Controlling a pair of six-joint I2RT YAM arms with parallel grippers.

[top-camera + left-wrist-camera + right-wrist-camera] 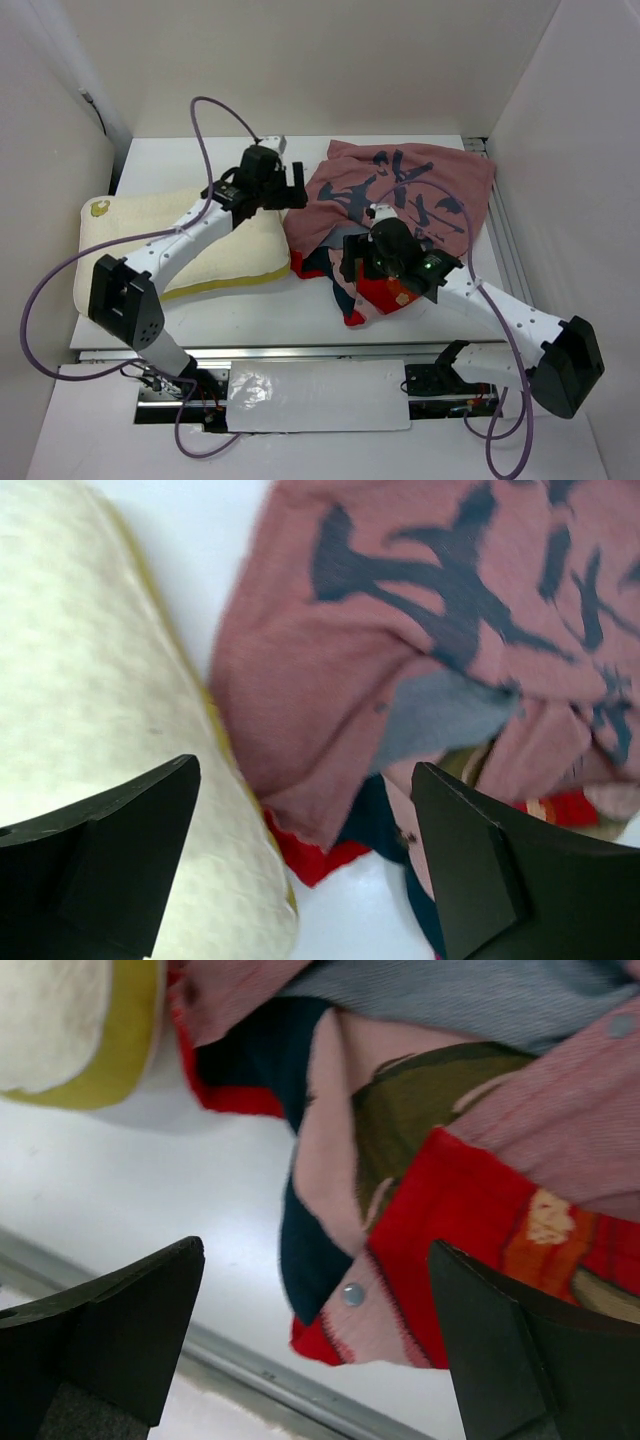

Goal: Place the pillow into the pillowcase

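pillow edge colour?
Mustard yellow strip on the cream pillow, clearest in the right wrist view.

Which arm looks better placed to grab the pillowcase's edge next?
Probably the right: the right fingers hang open over the pillowcase hem beside a snap. The left fingers straddle the pillow's edge and the pink cloth.

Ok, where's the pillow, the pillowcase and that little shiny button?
pillow (240, 250), top view, its cream top face.
pillowcase (400, 180), top view, its pink reverse side.
button (352, 1294), right wrist view, its round middle.
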